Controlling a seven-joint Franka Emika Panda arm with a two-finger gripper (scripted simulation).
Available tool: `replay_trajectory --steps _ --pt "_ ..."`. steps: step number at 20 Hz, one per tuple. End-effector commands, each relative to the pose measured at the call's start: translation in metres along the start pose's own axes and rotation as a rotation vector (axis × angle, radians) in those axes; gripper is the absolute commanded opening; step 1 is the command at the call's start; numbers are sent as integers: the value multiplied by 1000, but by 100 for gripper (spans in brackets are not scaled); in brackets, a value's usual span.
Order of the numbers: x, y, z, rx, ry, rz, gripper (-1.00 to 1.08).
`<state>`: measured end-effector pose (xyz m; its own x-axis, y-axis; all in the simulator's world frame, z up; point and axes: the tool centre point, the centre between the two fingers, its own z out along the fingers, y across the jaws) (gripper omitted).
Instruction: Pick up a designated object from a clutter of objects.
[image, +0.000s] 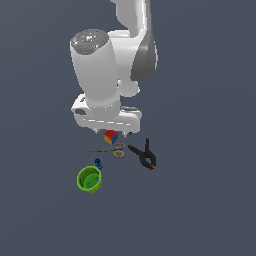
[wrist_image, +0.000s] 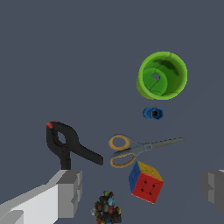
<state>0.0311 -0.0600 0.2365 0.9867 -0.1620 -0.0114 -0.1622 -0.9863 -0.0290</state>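
A single flat, uniform slate-grey surface (image: 210, 210) is seen across both views. No walls, furniture or windows are shown. The scene is evenly lit, and only faint, soft shadows are cast on the ground.

A matt green plastic-looking cup (wrist_image: 162, 75), grey metal-looking scissors (wrist_image: 139, 148) blades, and a smooth matt dark grey floor (wrist_image: 65, 57).

The exterior view stands back, looking steeply down past the white arm onto the bright green open cup (image: 90, 179). The wrist view looks straight down, closer, sharing that cup (wrist_image: 162, 75) and its neighbours.
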Motion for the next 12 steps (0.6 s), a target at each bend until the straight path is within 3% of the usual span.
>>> replay_trajectory --steps 1,12 --pt "10 11 22 -2 2 20 100" --pt "38 59 113 -20 11 95 100"
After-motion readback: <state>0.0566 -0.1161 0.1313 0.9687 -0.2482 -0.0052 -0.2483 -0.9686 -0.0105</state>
